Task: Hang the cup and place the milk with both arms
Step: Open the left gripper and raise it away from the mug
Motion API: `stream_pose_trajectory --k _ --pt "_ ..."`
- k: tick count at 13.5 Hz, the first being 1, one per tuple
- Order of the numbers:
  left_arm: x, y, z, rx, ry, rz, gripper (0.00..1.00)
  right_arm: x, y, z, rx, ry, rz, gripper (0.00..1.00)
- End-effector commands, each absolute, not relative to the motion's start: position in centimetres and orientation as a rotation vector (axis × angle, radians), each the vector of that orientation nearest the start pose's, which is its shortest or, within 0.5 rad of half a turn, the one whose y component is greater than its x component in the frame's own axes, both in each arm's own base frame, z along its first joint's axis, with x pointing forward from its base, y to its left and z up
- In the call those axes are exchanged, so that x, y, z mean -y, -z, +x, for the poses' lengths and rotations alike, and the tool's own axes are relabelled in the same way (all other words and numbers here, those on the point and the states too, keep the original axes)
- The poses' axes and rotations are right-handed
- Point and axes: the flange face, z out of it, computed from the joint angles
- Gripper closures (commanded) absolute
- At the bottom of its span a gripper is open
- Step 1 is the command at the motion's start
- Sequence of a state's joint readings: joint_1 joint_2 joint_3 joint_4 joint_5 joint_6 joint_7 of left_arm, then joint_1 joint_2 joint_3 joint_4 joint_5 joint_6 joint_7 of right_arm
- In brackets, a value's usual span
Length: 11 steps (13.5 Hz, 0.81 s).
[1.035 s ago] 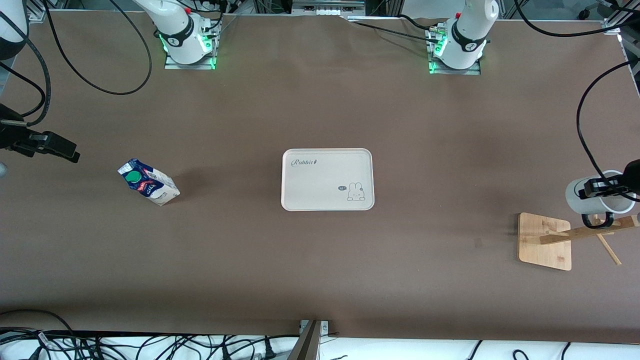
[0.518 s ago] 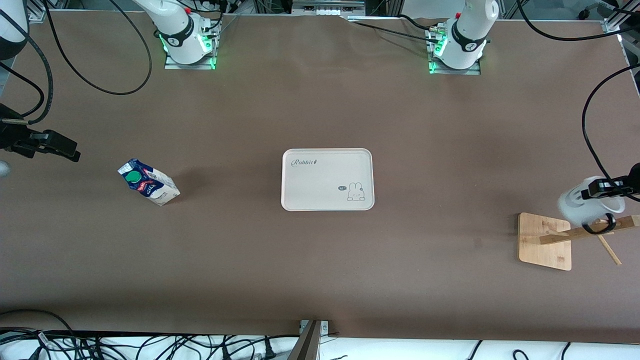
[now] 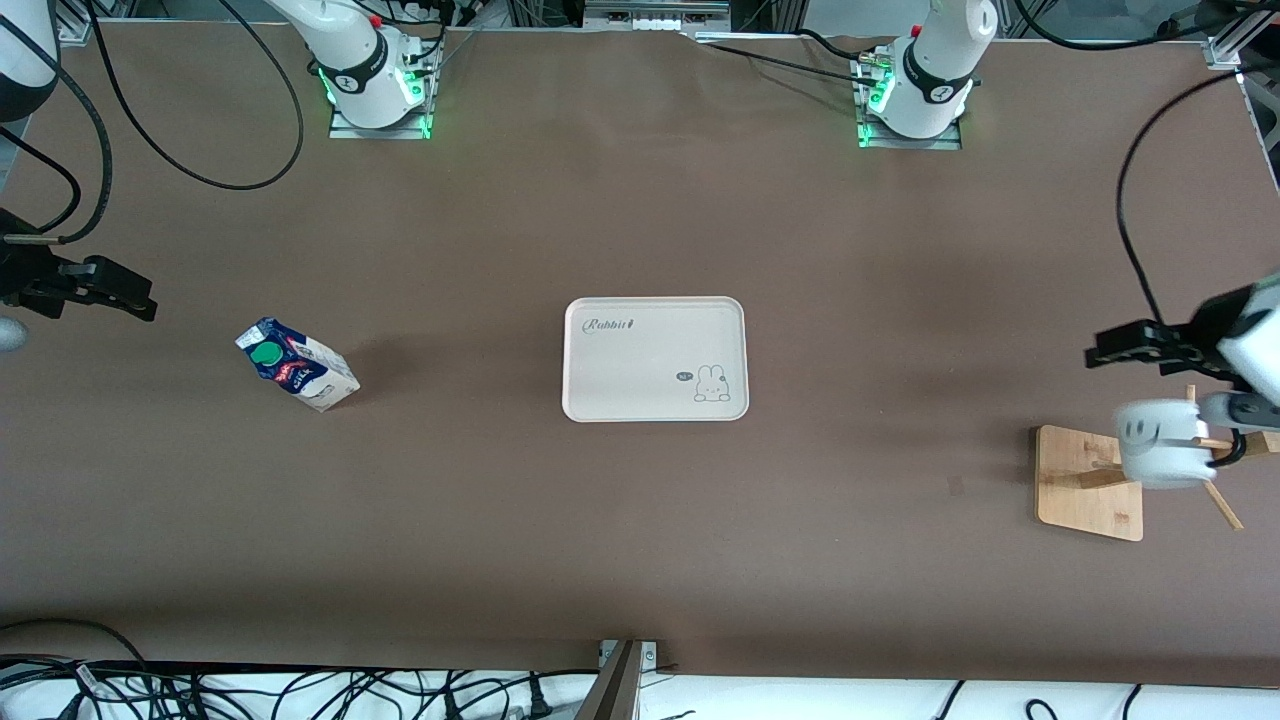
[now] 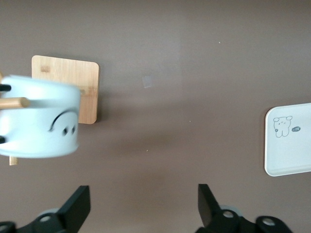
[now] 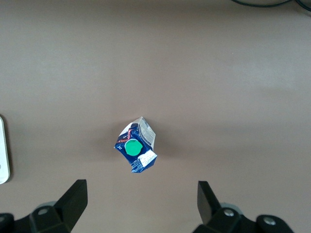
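The white cup [image 3: 1158, 447] with its smiley face hangs by its black handle on a peg of the wooden rack [image 3: 1078, 482] at the left arm's end of the table. It looks blurred. My left gripper [image 3: 1112, 350] is open and empty, above and apart from the cup. In the left wrist view the cup [image 4: 40, 117] sits on the peg over the rack's base [image 4: 81, 87], away from the gripper [image 4: 143, 206]. The milk [image 3: 296, 366] stands upright toward the right arm's end. My right gripper [image 3: 128, 297] is open and high up near it. The right wrist view shows the milk [image 5: 136, 145] beyond the open gripper [image 5: 141, 201].
A white tray [image 3: 655, 358] with a rabbit drawing lies at the table's middle. Its corner shows in the left wrist view [image 4: 290, 160]. Black cables hang along both ends of the table.
My left gripper let go of the cup and drew up and away from it. The cup dropped onto the rack's peg and swung to show its face. The right arm barely moved.
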<state>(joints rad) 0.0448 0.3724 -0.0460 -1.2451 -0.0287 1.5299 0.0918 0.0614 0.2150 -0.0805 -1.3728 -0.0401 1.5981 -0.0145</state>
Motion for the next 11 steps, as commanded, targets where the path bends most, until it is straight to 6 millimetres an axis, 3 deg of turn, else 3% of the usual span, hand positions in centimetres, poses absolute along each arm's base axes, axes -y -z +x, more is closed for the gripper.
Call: stream_pose_trajectory --k 1,4,6,7,9,11 --pt "4.2 -58.0 63.9 -0.216 -0.106 -3.097 0.00 1.0 -59.7 62.0 0.041 0.015 -3.213 0.00" --pt "6.5 -59.6 61.7 -0.270 -0.188 -3.085 0.00 1.0 -59.7 62.0 0.044 0.015 -3.213 0.00" --pt "6.9 -58.7 61.0 -0.294 -0.166 -3.097 0.00 0.9 -59.7 62.0 0.041 0.013 -3.205 0.00" --pt "6.6 -58.0 60.3 -0.301 -0.095 -3.098 0.00 1.1 -59.7 62.0 0.021 0.014 -3.197 0.00" --pt "5.9 -57.0 56.8 -0.259 0.030 -3.094 0.00 1.3 -59.7 62.0 -0.014 0.019 -3.122 0.00" --pt "4.7 -56.7 56.0 -0.141 0.038 -3.103 0.00 1.6 -59.7 62.0 -0.032 0.018 -3.100 0.00"
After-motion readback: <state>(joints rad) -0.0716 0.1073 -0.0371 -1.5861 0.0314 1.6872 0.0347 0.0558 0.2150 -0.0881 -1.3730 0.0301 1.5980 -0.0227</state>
